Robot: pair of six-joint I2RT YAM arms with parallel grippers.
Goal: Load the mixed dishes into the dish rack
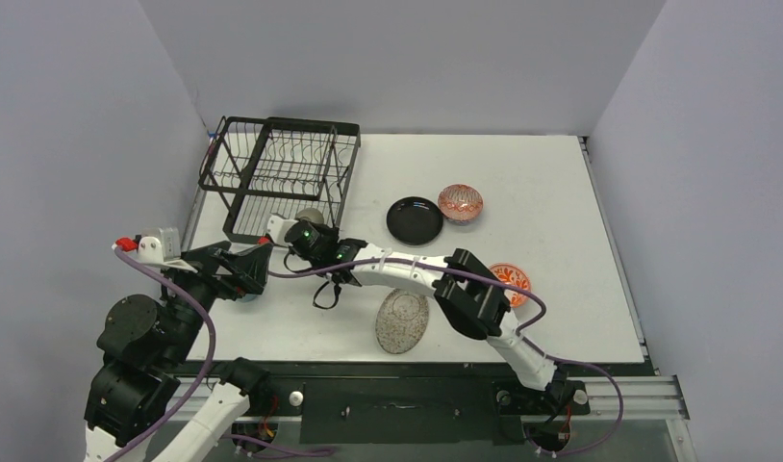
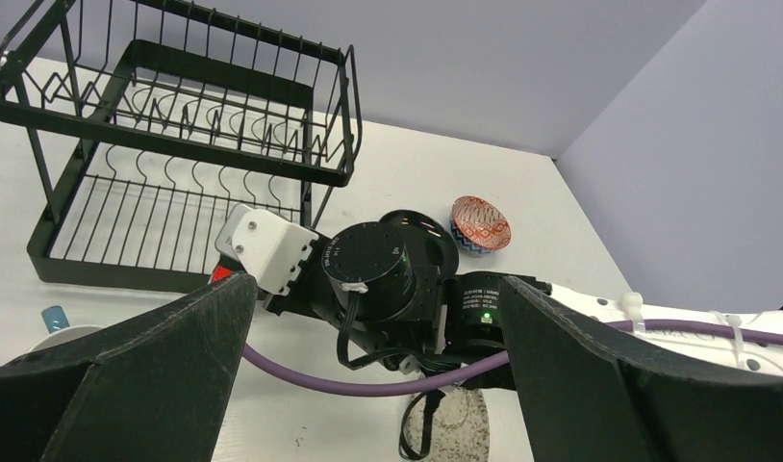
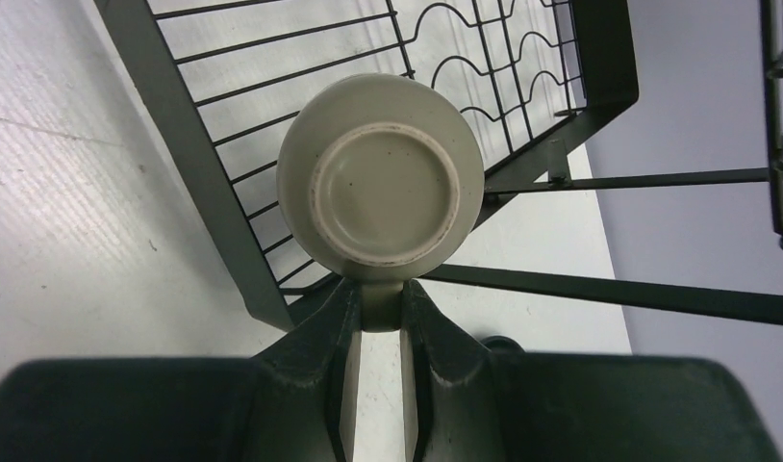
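Note:
The black wire dish rack (image 1: 282, 178) stands at the far left and holds no dishes. My right gripper (image 1: 306, 229) is shut on the handle of the small olive-green cup (image 3: 380, 178), held tipped with its base toward the camera over the rack's near right corner (image 3: 214, 221). My left gripper (image 1: 248, 269) is open and empty, its fingers (image 2: 157, 375) wide apart, just left of the right wrist. The light-blue mug (image 2: 56, 322) sits below it. The speckled oval plate (image 1: 402, 320), the black plate (image 1: 414, 220) and two patterned bowls (image 1: 460, 203) (image 1: 516, 276) lie on the table.
The right arm (image 1: 407, 269) stretches across the table's middle from the near right, over part of one bowl. The left wall (image 1: 80, 144) stands close beside the rack. A purple cable (image 2: 368, 385) hangs under the right wrist.

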